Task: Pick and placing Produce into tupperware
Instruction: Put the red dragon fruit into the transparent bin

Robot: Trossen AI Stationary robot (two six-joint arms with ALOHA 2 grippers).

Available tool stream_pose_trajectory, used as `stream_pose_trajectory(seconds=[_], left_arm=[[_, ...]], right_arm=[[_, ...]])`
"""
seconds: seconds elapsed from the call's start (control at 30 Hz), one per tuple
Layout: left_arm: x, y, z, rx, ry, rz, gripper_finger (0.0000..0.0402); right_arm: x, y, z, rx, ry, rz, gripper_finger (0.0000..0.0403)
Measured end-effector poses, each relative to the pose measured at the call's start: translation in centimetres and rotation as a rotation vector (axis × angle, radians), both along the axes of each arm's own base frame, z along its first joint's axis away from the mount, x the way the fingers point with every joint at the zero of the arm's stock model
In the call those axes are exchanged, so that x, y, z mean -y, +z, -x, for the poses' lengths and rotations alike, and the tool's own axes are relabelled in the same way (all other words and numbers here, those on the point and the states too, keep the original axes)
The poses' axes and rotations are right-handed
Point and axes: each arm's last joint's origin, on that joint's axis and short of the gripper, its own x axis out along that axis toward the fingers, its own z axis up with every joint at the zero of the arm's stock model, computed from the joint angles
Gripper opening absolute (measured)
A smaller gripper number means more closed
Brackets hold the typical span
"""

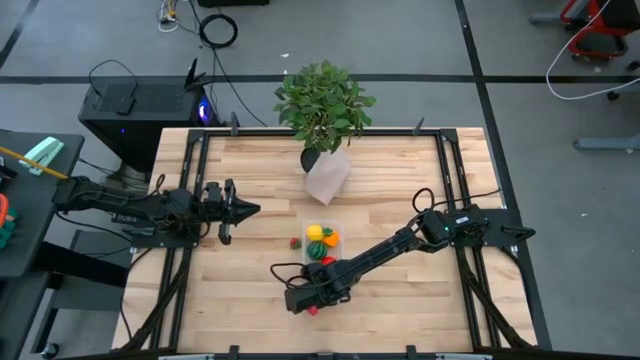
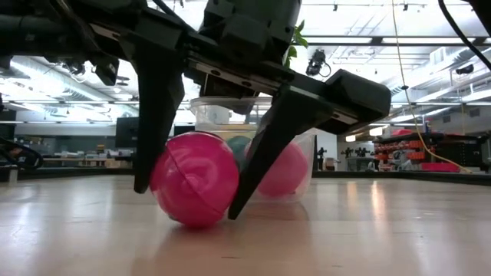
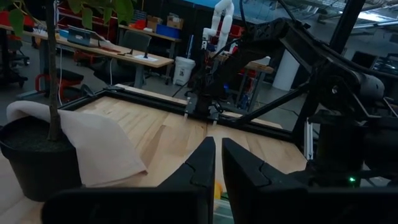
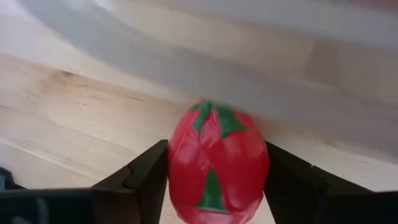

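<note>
**Right tool clasps a red toy tomato at the near edge**

A pinkish-red toy tomato (image 4: pixel 217 165) with a green stalk sits on the wooden surface (image 1: pixel 400 190), near the front edge; the right tool (image 1: pixel 312 305) grips it, a finger pressed to each side; just beyond stands the clear tub (image 1: pixel 322 243), holding yellow, orange and green produce, with a small red piece (image 1: pixel 295 241) beside its left wall; the potted plant (image 1: pixel 322 100) stands at the far edge; the left tool (image 1: pixel 250 209) hovers at the left, fingers closed on nothing.
</note>
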Motion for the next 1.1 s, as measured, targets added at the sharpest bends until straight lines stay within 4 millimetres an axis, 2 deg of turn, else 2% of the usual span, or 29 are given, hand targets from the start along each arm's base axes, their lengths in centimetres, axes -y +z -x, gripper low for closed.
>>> stream_pose_trajectory(seconds=[0.27, 0.5, 0.67, 0.83, 0.93, 1.1], left_arm=[[0.0, 0.0, 0.0, -0.001, 0.001, -0.010, 0.0027], [0.0, 0.0, 0.0, -0.001, 0.001, -0.009, 0.0030], [0.0, 0.0, 0.0, -0.002, 0.001, -0.009, 0.0036], [0.0, 0.0, 0.0, -0.002, 0.001, -0.008, 0.0031], [0.0, 0.0, 0.0, -0.002, 0.001, -0.008, 0.0027], [0.0, 0.0, 0.0, -0.003, 0.002, -0.008, 0.0027]], right_arm=[[0.0, 0.8, -0.3, 0.031, 0.010, 0.014, 0.0227], [-0.1, 3.1, -0.5, 0.046, 0.041, 0.024, 0.0225], [-0.2, 6.0, -0.5, 0.063, 0.068, 0.030, 0.0225], [-0.1, 9.4, 0.6, 0.039, 0.089, 0.067, 0.0225], [0.6, 11.1, 1.8, 0.021, 0.053, 0.104, 0.0225], [3.4, 13.7, 3.1, -0.014, -0.013, 0.201, 0.0225]])
